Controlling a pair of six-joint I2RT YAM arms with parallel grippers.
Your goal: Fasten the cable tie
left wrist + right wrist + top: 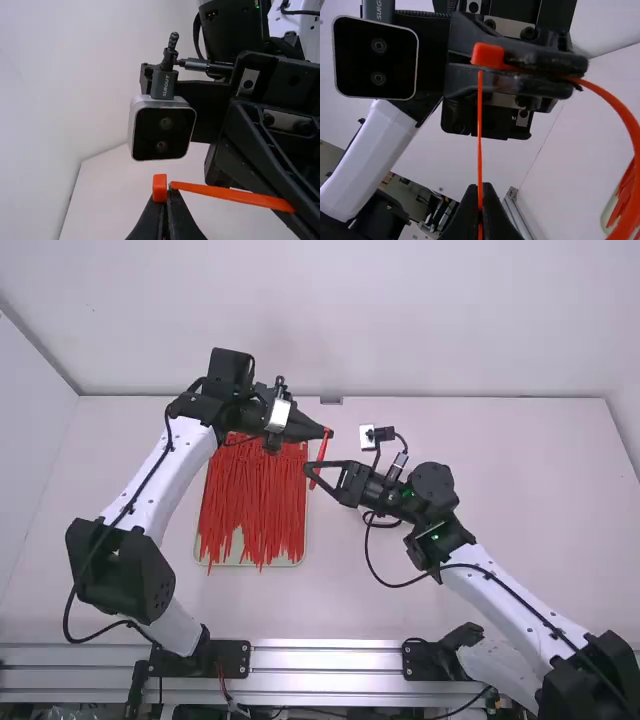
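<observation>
We note the left gripper (323,432) held above the table (520,460), just past the far right corner of the tray (290,564). Its fingers are clamped on the square head of one red cable tie (320,455). The left wrist view confirms this: the two fingers are pressed together with the head (159,187) at their tips, and the strap (225,193) runs off sideways toward the right arm's gripper.

The right gripper (322,471) sits close beside the left one and points toward it. Its fingers are closed on the same tie's strap (480,125), which runs straight from them up to the head in the left fingers. A second run of strap (615,107) leaves the other side of the left fingers and curves away. We cannot tell whether the tail passes through the head.

The tie is off the table, held between both grippers. The pile of loose red ties (255,505) lies on the tray under the left forearm.
</observation>
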